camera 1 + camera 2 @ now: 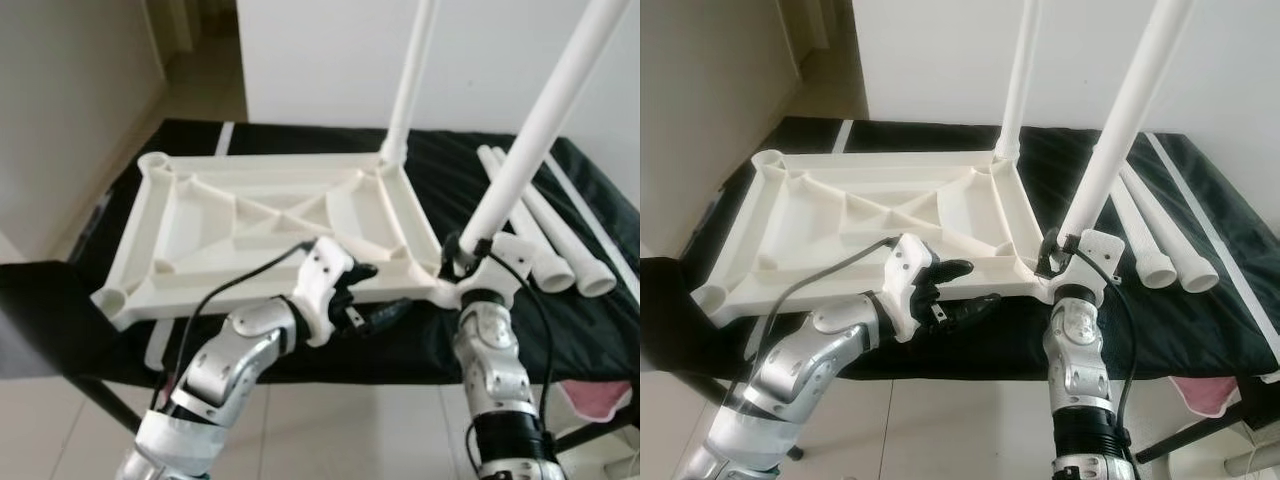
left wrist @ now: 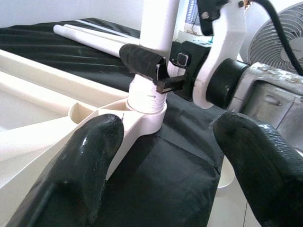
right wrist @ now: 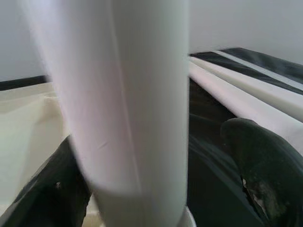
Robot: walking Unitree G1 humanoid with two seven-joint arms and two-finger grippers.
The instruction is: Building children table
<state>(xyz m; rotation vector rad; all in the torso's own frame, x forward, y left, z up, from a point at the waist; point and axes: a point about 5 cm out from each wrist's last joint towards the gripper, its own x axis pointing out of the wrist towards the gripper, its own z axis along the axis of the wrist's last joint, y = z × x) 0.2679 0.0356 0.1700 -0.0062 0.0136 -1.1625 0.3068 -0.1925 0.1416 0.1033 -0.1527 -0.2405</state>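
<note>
Left eye view: white plastic tabletop (image 1: pixel 270 225) lies upside down on a black cloth (image 1: pixel 420 340), ribbed underside up, diagonal braces crossing the middle, round leg sockets at the corners. No brand, label or writing readable on any part.

Left gripper (image 1: pixel 375 295) hovers at the near long edge of the tabletop, pointing toward the near right corner. Fingers spread apart, nothing between them. In the left wrist view its two black fingertips (image 2: pixel 80 175) frame that corner socket ahead, with the cloth beneath.

Beyond the left gripper, at the far right corner of the tabletop, one white leg (image 1: pixel 410 85) stands upright in its socket.

Right gripper (image 1: pixel 462 250) is at the near right corner, just beside the left gripper's tips. Its fingers stand open around the base of a second white leg (image 1: pixel 545 125), which rises tilted up and to the right from the corner socket. The right wrist view shows the leg as a smooth white tube between the two black fingers (image 3: pixel 265 165), with a clear gap to the right-hand one.

Right of the right gripper, two loose legs (image 1: pixel 545 235) lie side by side on the cloth, hollow ends toward the robot. A pink item (image 1: pixel 600 400) sits below the cloth edge at the far right; cannot tell what it is.
</note>
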